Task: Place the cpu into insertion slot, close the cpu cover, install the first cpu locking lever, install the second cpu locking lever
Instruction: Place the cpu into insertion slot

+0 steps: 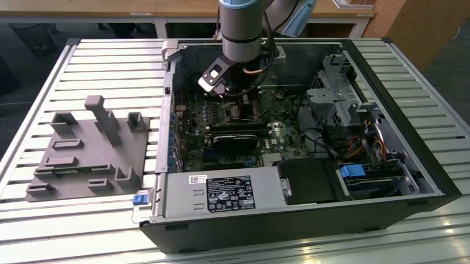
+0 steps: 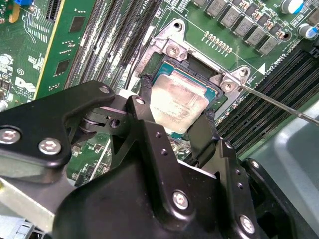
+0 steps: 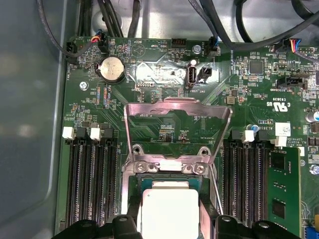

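Where the arm [image 1: 242,27] reaches down into the open computer case [image 1: 294,225] lying on the slatted surface [image 1: 110,60], the pincer [image 2: 176,107] is at the processor socket on the green motherboard [image 3: 279,99]. In both wrist views its two black fingers [image 2: 144,94] sit against opposite edges of the cpu [image 2: 174,99], pinching it from the sides.

The cpu is a small flat square with a dull silvery-grey metal face, lightly smeared and mottled, and a thin green border shows around that face. It lies level within the insertion slot [image 3: 164,178], whose dark frame shows along the edge away from the pincer. Whether it is fully seated cannot be told.

The cpu cover [image 3: 177,105], a thin silver frame with a cut-out middle, is swung open and stands up from its hinge side, where two screws hold the bracket. Board components show through its opening. A thin metal lever rod [image 2: 279,103] runs out from one corner of the socket, unlatched and angled away over the memory slots [image 3: 249,184]. More long black slots lie on the socket's other side. A round coin battery [image 3: 112,68] sits beyond the raised cover.

In the exterior view a grey moulded fixture [image 1: 88,148] rests on the surface to the exterior view's left of the case.
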`<state>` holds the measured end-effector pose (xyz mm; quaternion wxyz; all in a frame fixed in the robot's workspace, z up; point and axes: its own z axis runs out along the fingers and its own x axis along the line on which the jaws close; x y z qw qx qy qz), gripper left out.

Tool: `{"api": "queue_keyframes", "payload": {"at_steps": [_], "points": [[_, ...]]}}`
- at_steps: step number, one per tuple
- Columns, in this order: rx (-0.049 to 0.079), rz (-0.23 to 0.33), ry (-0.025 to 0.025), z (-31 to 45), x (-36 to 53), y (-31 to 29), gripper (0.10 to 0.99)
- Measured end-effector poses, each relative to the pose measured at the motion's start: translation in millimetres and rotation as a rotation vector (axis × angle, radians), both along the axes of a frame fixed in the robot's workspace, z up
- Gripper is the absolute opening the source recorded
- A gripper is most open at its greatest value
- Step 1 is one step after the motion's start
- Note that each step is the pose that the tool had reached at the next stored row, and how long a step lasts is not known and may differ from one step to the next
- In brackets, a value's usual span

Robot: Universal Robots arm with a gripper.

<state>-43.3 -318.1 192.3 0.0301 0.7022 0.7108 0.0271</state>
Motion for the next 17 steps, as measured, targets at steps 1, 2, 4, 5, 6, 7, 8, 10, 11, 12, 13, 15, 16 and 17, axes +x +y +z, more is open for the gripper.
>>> {"api": "queue_keyframes", "payload": {"at_steps": [1,2,4,5,6,7,8,10,11,12,13,15,16,17], "points": [[0.000,0.000,0.0000,0.0,0.0,0.0,0.549],[0.000,0.000,0.0000,0.0,0.0,0.0,0.604],[0.000,0.000,0.0000,-0.1,0.0,0.0,0.604],[0.000,0.000,0.0000,-0.1,0.0,0.0,0.671],[0.000,0.000,0.0001,-0.1,0.0,0.0,0.671],[0.000,0.000,0.0000,-0.2,0.0,0.1,0.671],[0.000,0.000,-0.0001,-0.2,0.0,0.4,0.671],[0.000,0.000,-0.0001,-0.2,0.0,1.3,0.671],[0.000,0.000,0.0000,-0.2,0.0,1.9,0.671],[0.000,0.000,0.0000,-0.2,0.0,2.4,0.671],[0.000,0.000,0.0000,-0.2,0.0,2.8,0.671],[0.000,0.000,0.0000,-0.3,0.0,3.5,0.671],[0.000,0.000,0.0000,-0.3,0.0,3.9,0.671],[0.000,0.000,-0.0001,-0.4,0.0,4.1,0.671]]}}
